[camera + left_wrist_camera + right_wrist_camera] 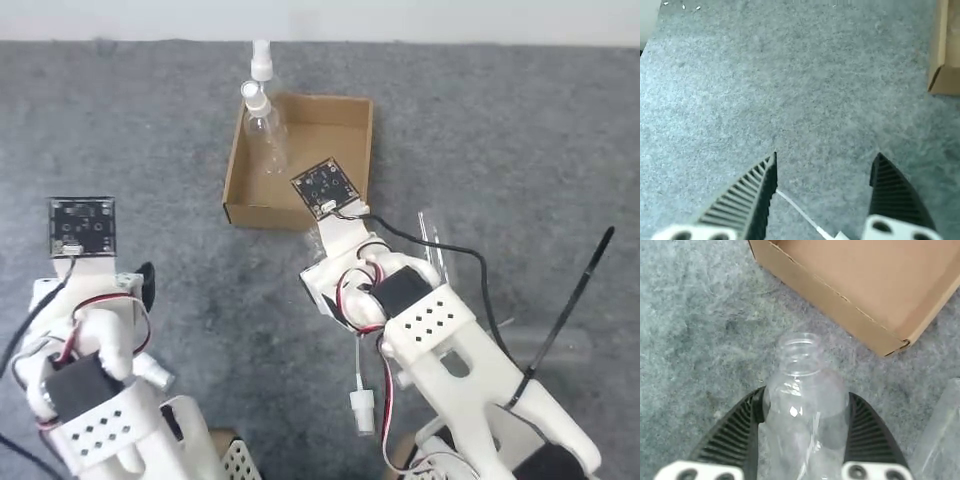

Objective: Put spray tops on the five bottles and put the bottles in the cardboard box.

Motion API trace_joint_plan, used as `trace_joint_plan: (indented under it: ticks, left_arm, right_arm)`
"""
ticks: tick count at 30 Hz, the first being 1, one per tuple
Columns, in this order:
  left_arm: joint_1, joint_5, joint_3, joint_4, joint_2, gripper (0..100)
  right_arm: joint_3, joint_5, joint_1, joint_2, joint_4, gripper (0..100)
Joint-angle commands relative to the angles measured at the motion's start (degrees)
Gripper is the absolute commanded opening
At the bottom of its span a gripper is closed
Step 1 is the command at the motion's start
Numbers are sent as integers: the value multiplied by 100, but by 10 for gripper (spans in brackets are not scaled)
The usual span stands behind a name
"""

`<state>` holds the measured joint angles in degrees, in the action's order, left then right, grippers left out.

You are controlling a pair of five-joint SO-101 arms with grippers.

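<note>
Uncapped bottle gripped, top not yet fitted.
Had left gripper (826, 160) wide open and empty at lower left; had right gripper (806, 396) closed round the bottle (802, 410) at centre, just below the box (262, 213). Likely needed the neck held steady for feeding the loose top's (362, 408) tube straight in.

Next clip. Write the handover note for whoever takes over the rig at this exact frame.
Left hand: open, empty, above the mat.
Right hand: shut on an uncapped bottle near the cardboard box.
Done: two capped bottles lean inside the box.
Left: cap the held bottle and box it; a loose spray top lies on the mat. The other bottles are not yet done.
</note>
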<state>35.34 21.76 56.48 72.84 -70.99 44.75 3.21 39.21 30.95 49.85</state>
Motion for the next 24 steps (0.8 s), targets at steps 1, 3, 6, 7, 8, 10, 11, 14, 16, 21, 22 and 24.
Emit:
trace_joint_plan:
  ticks: [1, 3, 6, 7, 8, 10, 11, 14, 16, 21, 22, 24]
  left_arm:
    - [18, 193, -444, 237, 0, 283]
    - [18, 299, -567, 413, 0, 283]
    - [18, 466, -769, 651, 9, 283]
    - [18, 527, -831, 703, 9, 283]
    - [18, 580, -884, 765, 9, 283]
    - [18, 659, -963, 853, 9, 283]
    - [9, 686, -971, 888, 9, 283]
    - [9, 747, -945, 914, 18, 283]
    - [9, 747, -963, 923, 132, 283]
    - [9, 738, -1305, 932, 1090, 283]
    - [9, 747, -1385, 932, 1275, 283]
    - [9, 914, -1543, 932, 1574, 283]
  right_arm:
    - [-44, 44, -84, 286, -145, 106]
    - [-35, 44, -84, 286, -145, 106]
    - [-35, 44, -84, 286, -145, 106]
    - [-35, 44, -84, 286, -145, 106]
    - [-35, 44, -84, 286, -145, 106]
    - [-35, 44, -84, 286, -145, 106]
    - [-35, 35, -84, 286, -145, 106]
    - [-35, 35, -84, 286, -145, 106]
    - [-35, 35, -84, 286, -145, 106]
    - [-26, 35, -84, 286, -145, 106]
    - [-26, 35, -84, 286, -145, 106]
    - [-26, 35, -84, 286, -145, 106]
